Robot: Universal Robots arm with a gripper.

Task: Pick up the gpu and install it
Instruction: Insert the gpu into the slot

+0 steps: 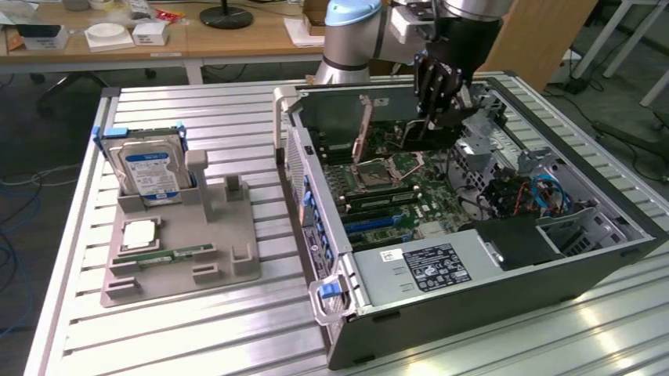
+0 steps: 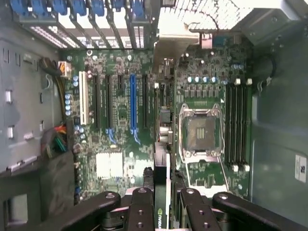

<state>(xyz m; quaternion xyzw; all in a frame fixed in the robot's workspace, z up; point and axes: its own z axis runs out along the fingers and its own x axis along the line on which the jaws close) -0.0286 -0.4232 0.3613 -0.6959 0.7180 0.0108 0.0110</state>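
Observation:
My gripper (image 1: 434, 117) hangs inside the open computer case (image 1: 471, 274), above the green motherboard (image 1: 408, 188). It is shut on the gpu (image 1: 427, 135), a thin dark card held upright and edge-down. In the wrist view the gpu (image 2: 161, 190) is edge-on between my two black fingers (image 2: 142, 204), with my gripper (image 2: 161, 197) over the board. The card's edge lies between the blue expansion slot (image 2: 133, 103) and the open processor socket (image 2: 199, 132), still above the board.
On the exterior view's left, a grey fixture tray (image 1: 225, 235) holds a blue-and-white hard drive (image 1: 150, 172), a processor (image 1: 139, 235) and a green memory stick (image 1: 178, 254). The case's walls and blue slot latches (image 2: 77, 7) ring the motherboard. Cables (image 1: 544, 196) lie beside the drive bay.

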